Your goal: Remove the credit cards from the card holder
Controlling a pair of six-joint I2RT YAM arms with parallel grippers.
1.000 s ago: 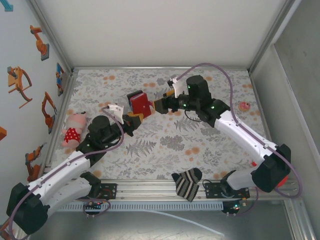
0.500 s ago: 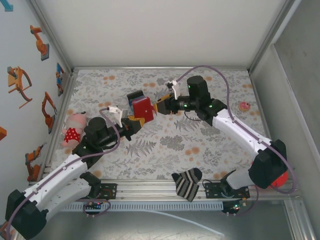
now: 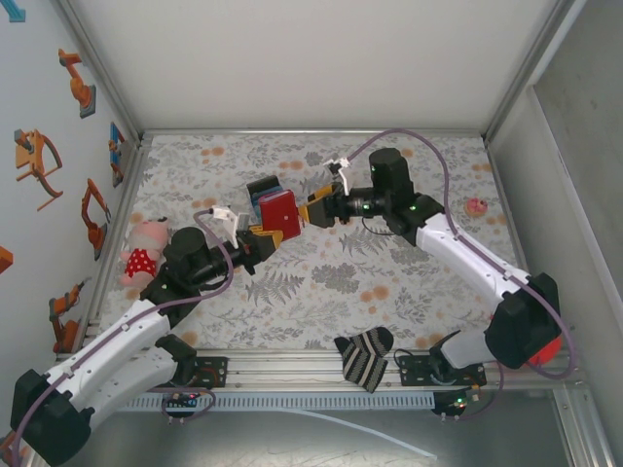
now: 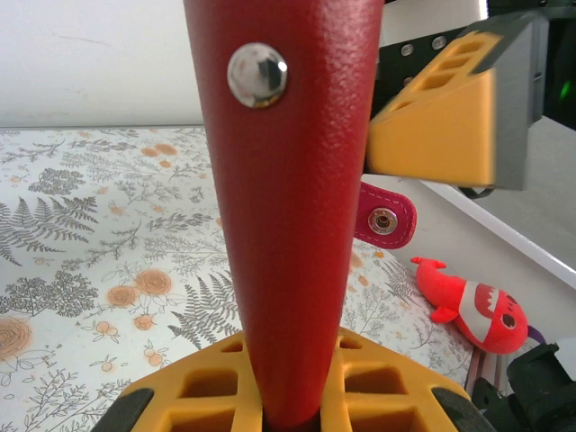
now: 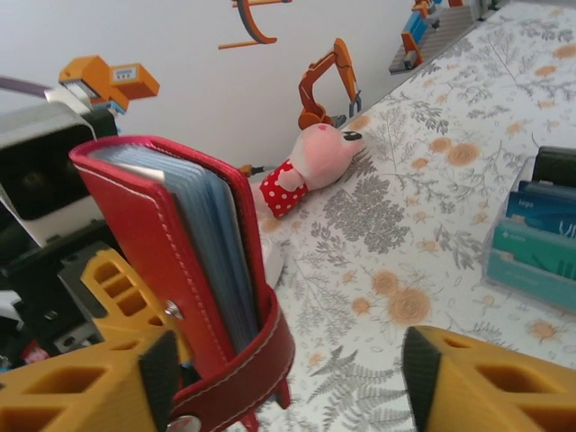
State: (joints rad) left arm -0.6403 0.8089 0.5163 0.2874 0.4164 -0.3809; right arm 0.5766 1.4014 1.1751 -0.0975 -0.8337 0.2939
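Worry first: my left gripper (image 4: 288, 400) only pinches the card holder (image 4: 288, 225) by its bottom edge, upright off the table (image 4: 90, 270), so a hard tug could twist it loose. My right gripper (image 5: 288, 378) is spread wide right beside it, holding nothing. Some credit cards (image 5: 531, 247) lie on the table nearby.

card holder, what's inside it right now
The card holder gapes slightly, showing a stack of blue-grey sleeves edge-on. What the sleeves hold is hidden, covered by its red sides.
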